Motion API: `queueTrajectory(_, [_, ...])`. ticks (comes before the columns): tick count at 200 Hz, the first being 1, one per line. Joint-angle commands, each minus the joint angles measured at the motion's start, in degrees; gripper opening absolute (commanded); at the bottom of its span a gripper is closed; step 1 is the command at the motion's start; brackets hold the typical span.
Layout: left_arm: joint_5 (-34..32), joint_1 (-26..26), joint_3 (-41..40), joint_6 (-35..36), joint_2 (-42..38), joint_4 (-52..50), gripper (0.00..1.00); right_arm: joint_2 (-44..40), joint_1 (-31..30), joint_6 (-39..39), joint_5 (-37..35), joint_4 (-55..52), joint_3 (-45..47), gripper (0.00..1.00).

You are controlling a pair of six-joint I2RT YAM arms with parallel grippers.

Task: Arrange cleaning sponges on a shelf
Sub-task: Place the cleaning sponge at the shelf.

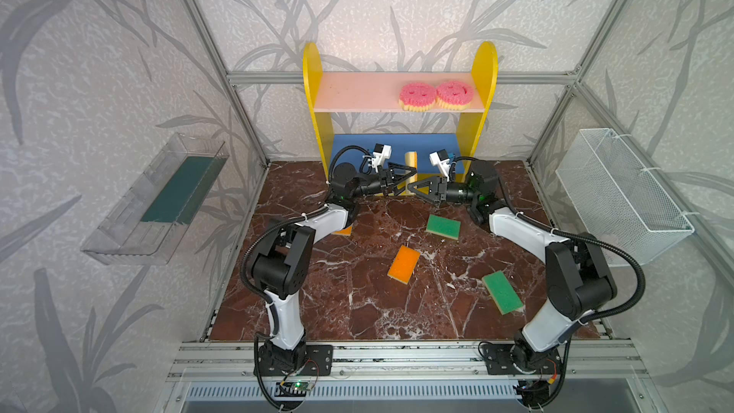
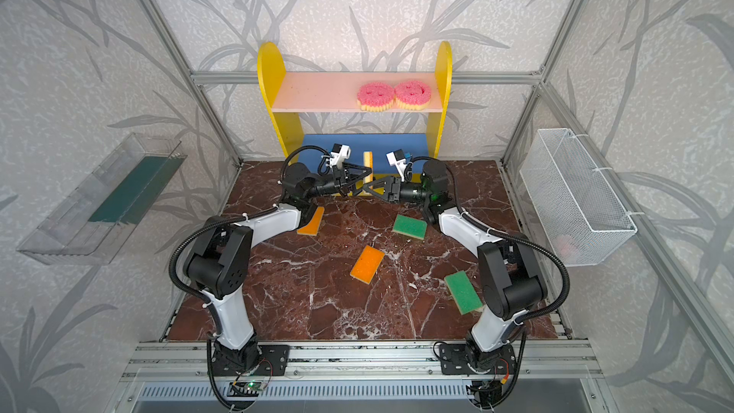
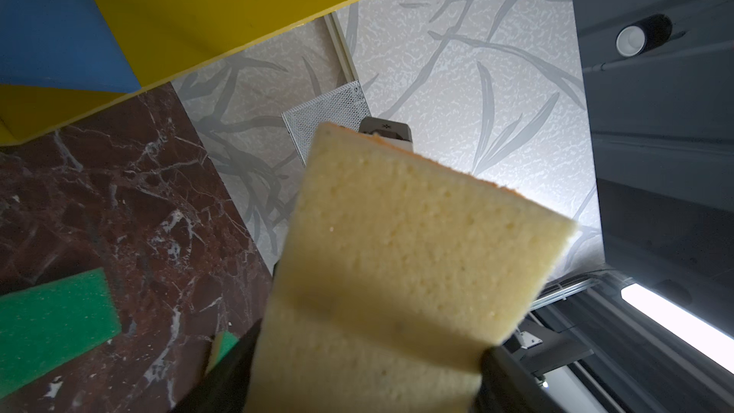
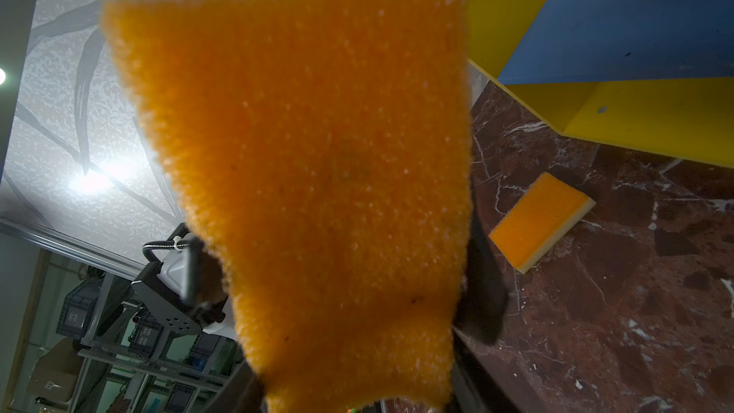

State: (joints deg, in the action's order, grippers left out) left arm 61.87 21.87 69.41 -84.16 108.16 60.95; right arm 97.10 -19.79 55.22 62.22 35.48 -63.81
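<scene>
Bright, even overhead light in both top views, edges bowed; wrist views: sponge point(image 4: 310, 176) blurred close-up, glare on wall point(image 4: 91, 180), light strip point(image 3: 675, 319) blown out.

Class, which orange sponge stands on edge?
The sponge upright before the shelf; the middle sponge and the sponge beside the left arm lie flat on the table.

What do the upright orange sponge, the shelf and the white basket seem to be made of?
The upright orange sponge: soft foam, apparently; fuzzy fibrous orange scouring face, porous pale yellow back. The shelf: painted boards, probably wood or fibreboard; flat matte colour, thick plain edges. The white basket: fine mesh on a wire frame, likely coated metal; see-through grid.
</scene>
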Motion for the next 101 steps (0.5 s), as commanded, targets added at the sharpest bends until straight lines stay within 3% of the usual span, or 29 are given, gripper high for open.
queueTrajectory(1, [1.65,-0.34,1.45,1.07,-1.68,-1.51,0.99,-1.96,-0.23,-3.53,-0.33,-3.27,0.0,0.57])
queueTrajectory(40, [-0.14,-1.98,-1.2,9.35,-5.88,-11.46,0.99,-7.73,-0.25,-11.65,-3.04,-13.67,3.16,0.58])
queueTrajectory(63, [-3.18,-2.53,-3.9,18.31,-9.89,-21.43,0.99,-11.81,-0.25,-17.78,-7.87,-22.43,4.55,0.59])
queueTrajectory(101, [-16.61,-2.38,-10.71,38.16,-19.5,-42.17,0.99,-16.1,-0.25,-25.18,-20.93,-33.93,4.85,0.6])
